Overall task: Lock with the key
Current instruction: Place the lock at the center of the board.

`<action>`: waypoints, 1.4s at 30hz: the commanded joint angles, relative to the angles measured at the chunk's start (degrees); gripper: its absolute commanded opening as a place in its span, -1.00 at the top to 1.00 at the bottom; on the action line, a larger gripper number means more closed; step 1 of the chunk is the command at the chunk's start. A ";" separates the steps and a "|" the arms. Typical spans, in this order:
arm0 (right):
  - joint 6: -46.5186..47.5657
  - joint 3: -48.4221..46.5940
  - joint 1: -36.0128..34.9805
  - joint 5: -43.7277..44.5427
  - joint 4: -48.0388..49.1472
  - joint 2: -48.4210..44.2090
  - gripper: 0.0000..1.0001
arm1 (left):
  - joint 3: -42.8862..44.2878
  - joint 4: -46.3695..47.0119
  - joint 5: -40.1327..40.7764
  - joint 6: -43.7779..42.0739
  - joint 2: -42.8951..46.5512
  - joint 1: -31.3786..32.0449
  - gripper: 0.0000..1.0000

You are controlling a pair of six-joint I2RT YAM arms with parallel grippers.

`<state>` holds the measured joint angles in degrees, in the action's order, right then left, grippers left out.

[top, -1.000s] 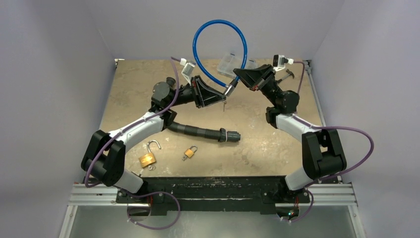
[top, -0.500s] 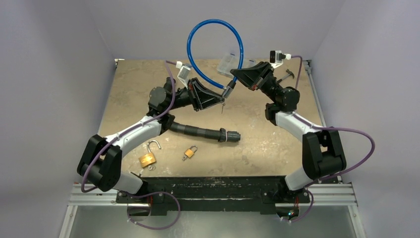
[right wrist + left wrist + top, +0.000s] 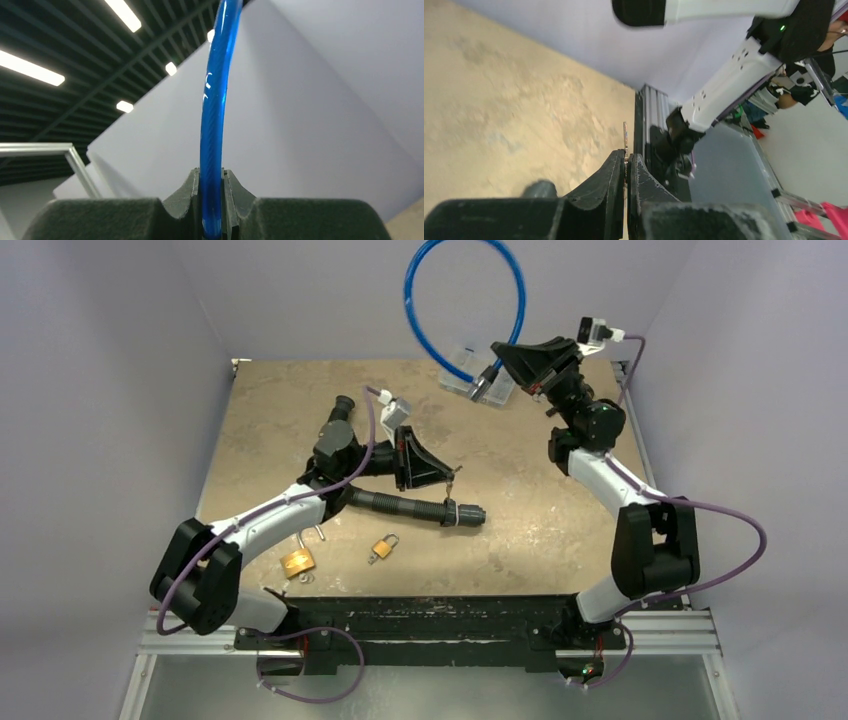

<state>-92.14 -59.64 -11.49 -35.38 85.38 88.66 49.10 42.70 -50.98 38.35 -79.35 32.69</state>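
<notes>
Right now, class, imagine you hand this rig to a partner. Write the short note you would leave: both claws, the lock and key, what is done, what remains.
Left claw: shut on the key, well above the table.
Right claw: shut on the blue cable lock, loop raised high at the far side.
Key and lock are well apart.
Open brass padlock and small padlock lie near the front, not held.
Done: both things gripped.
Left: put down the key and the cable lock. Whether the cable is already locked cannot be told.
</notes>
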 commanded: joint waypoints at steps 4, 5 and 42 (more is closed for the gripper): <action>-0.15 -3.91 1.86 7.59 14.70 -1.85 1.00 | -0.90 -6.68 -4.15 -4.41 -0.19 0.51 1.00; -0.10 -3.84 2.09 7.45 14.69 -1.76 1.00 | -0.65 -6.96 -4.13 -4.50 -0.17 0.53 1.00; 31.65 -2.51 -6.66 13.04 -26.13 21.38 1.00 | 5.48 -18.25 7.85 -3.92 5.16 -22.49 1.00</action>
<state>-61.41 -56.99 -17.69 -27.77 57.60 107.87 51.20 27.16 -46.54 37.32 -73.58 10.52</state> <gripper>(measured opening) 0.172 0.051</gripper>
